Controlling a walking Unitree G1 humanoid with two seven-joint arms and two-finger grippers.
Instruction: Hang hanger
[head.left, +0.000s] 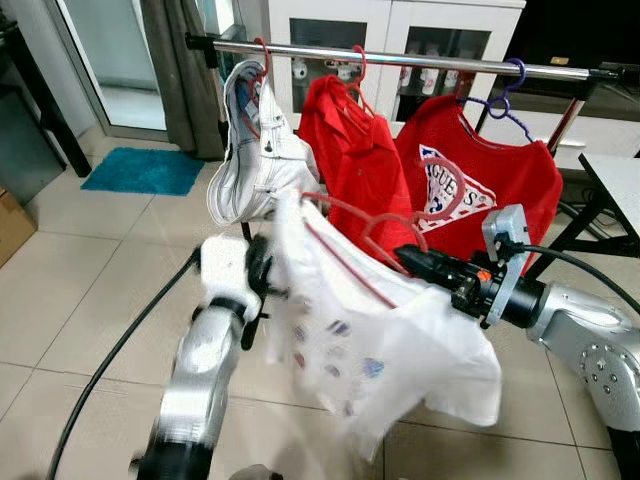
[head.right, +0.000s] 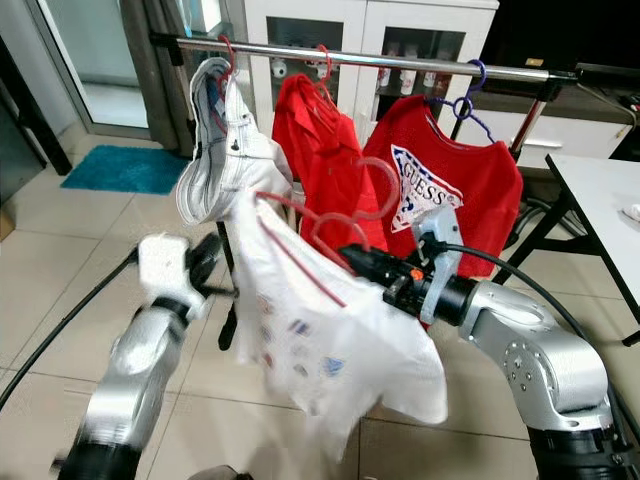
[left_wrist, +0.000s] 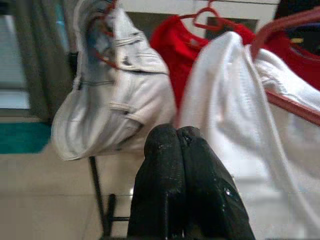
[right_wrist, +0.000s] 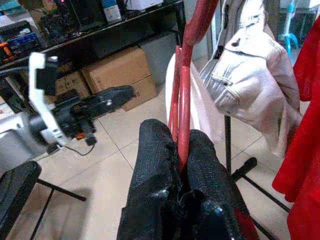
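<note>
One red hanger carried a white printed shirt, and it was held in the air in front of the clothes rail, below the bar and not yet hooked on it. The right gripper had its two black fingers pinched shut on the hanger's thin red frame, as the right wrist view showed plainly. The left gripper stood just beside the shirt's near edge with its fingers pressed together and nothing visibly between them.

On the rail, a pale denim garment hung toward the left end, a plain red shirt near the middle, and a red shirt with a printed logo on a purple hanger toward the right end.

By my judgement the load was light, but awkward. The hanger looked like stiff, thin plastic, smooth enough to twist in a pinch grip, while the shirt was soft and limp, apt to swing and slide off one shoulder if the frame tilted. The sound place to hold seemed to be the frame close under the hook, where the weight would hang balanced and the hook stayed free for the bar. The open stretch of bar between the red shirts looked the likeliest place.
</note>
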